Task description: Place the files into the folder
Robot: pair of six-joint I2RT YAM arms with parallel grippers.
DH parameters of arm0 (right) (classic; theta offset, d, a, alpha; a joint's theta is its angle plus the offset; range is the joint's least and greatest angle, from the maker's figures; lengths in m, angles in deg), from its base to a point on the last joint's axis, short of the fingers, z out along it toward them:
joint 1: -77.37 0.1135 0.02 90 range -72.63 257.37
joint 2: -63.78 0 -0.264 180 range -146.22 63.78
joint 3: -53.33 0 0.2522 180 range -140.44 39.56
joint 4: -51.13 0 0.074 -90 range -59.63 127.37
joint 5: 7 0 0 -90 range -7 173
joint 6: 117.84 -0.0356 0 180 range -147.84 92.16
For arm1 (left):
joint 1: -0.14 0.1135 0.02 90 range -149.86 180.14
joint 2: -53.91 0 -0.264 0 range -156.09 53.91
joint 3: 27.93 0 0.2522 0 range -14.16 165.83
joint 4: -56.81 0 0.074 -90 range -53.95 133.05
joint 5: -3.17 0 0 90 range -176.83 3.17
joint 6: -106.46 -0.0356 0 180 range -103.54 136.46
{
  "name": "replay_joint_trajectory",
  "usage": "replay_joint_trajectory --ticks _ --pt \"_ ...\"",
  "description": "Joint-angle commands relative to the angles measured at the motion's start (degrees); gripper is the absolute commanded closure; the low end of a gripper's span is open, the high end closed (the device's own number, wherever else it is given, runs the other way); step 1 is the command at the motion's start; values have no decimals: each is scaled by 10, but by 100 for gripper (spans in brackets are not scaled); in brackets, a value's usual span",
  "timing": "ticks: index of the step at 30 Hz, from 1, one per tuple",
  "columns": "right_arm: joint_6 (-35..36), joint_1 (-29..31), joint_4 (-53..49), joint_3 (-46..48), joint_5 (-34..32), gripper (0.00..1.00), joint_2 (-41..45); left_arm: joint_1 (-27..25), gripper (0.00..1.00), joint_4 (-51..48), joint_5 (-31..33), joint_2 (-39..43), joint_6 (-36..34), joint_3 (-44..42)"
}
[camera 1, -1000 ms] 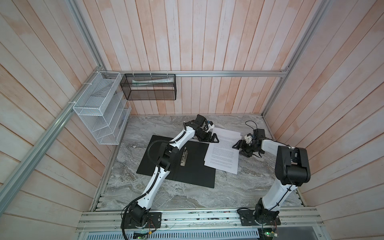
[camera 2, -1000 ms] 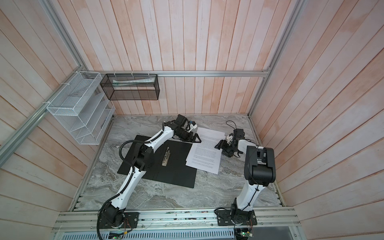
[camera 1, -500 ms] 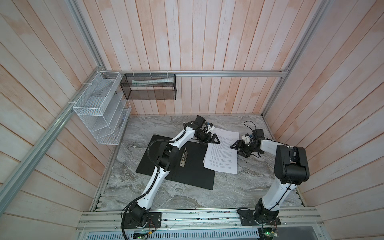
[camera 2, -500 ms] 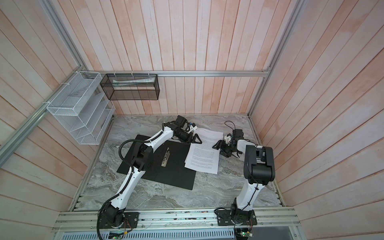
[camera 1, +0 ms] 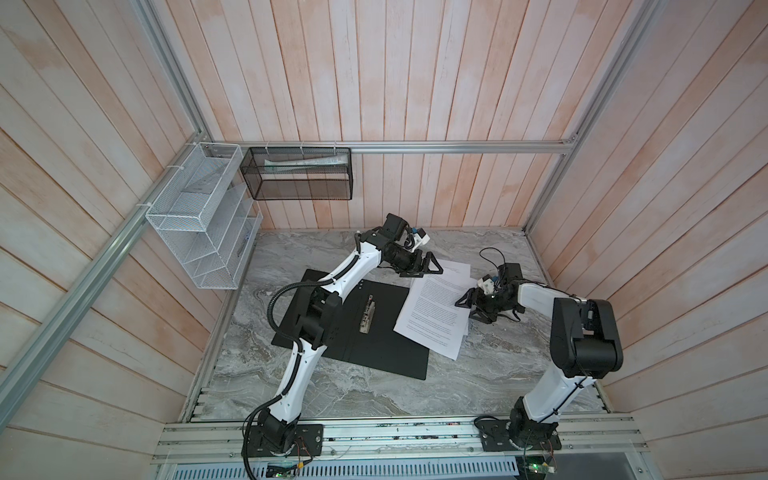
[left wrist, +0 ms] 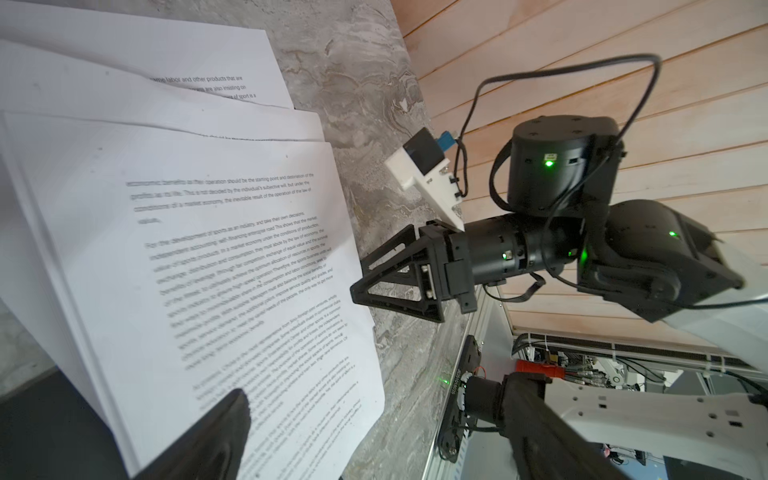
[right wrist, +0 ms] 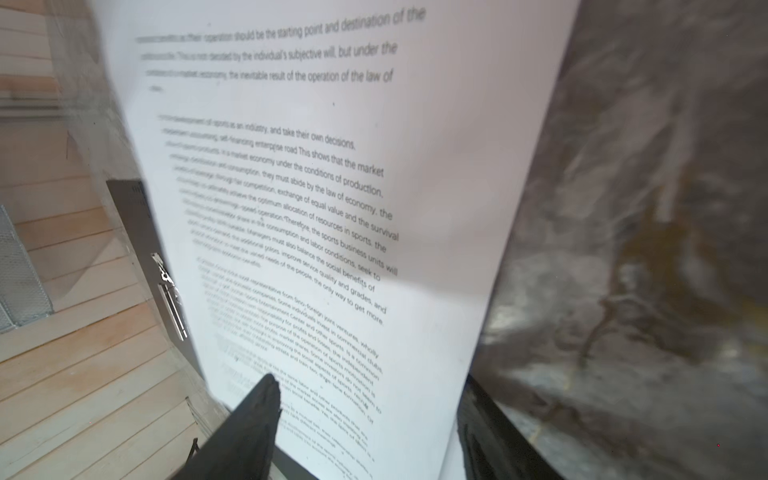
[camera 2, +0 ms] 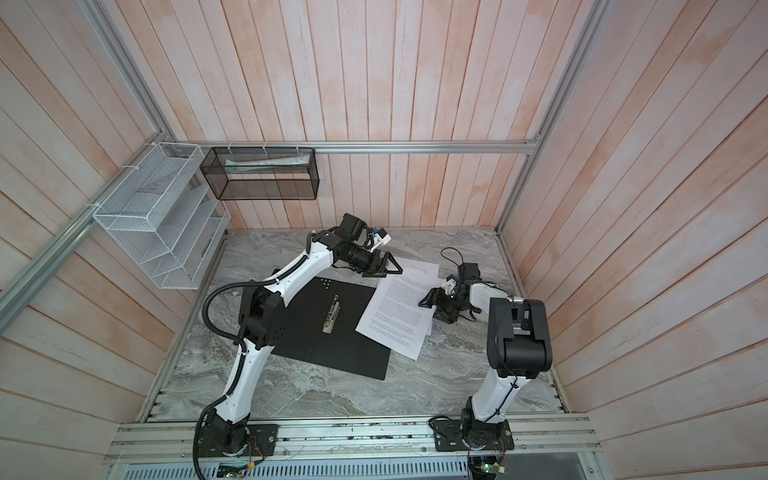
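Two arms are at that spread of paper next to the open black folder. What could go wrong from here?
1. The files lie fanned out, not squared, so the right pincer, open at their edge, might catch only the top sheet.
2. Pushed sideways, thin sheets could buckle or snag on the spine clip of the open folder.
3. The left pincer, open near the far corner, might drag a sheet askew.

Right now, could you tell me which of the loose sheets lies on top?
The sheet whose whole printed page shows, its corner overlapping the black folder; the other sheets peek out only as strips beyond its edges.
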Motion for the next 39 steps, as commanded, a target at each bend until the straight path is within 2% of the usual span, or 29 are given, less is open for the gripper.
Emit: replay_joint_trajectory --ticks 1,6,10,14,17,21,27,31,36,39 --pt "3 15 -28 1 -11 32 19 5 2 -18 25 22 -7 -46" --pt "-4 17 -18 -6 -18 31 12 26 2 -45 83 71 -53 -80" --pt "0 16 -51 -41 -85 30 10 62 2 -79 126 148 -114 -145" --pt "3 8 -67 -71 -139 30 18 122 2 -79 183 251 -144 -292" --pt "-1 -4 -71 -90 -158 29 9 173 2 -73 187 305 -144 -386" --pt "1 -21 -59 -107 -151 29 -26 208 2 -83 158 325 -153 -452" --pt "5 -25 -53 -138 -123 29 -81 215 5 -68 70 297 -130 -526" --pt "9 -24 -59 -148 -114 29 -102 215 6 -30 48 289 -104 -560" --pt "19 -23 -63 -153 -107 29 -119 211 7 39 -15 311 -76 -626" --pt "26 -19 -73 -169 -106 29 -134 196 5 92 -42 341 -97 -666"
